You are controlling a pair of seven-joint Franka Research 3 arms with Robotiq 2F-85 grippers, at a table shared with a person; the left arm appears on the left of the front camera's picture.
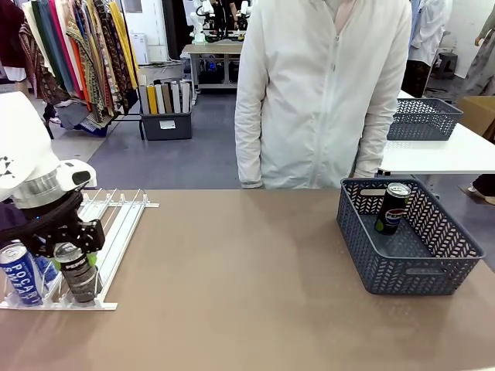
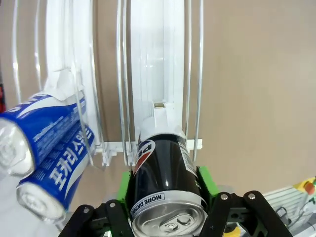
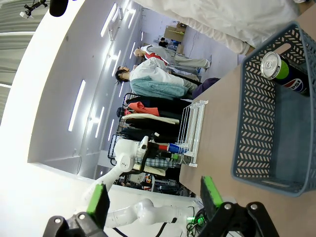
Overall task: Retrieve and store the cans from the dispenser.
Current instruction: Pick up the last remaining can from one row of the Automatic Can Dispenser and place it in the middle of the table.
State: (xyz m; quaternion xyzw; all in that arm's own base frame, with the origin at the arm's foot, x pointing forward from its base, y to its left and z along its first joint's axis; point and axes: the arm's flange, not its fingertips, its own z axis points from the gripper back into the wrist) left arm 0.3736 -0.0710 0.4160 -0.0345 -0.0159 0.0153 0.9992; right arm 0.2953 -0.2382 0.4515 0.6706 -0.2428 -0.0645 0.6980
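Table (image 1: 247, 263): brown, with the dispenser (image 1: 116, 232) at the robot's left and the basket (image 1: 421, 274) at its right.
Basket: dark grey-blue, with one black can (image 1: 392, 209) inside, near its far wall.
Dispenser: white rack of long lanes, two blue cans (image 1: 21, 274) at its near end.
Left gripper (image 2: 165, 190): closed tight round the other black can (image 1: 80, 280) at the near end of a lane, green pads (image 2: 206, 181) pressed on both sides.
Right gripper (image 3: 154, 195): spread wide, holding nothing.
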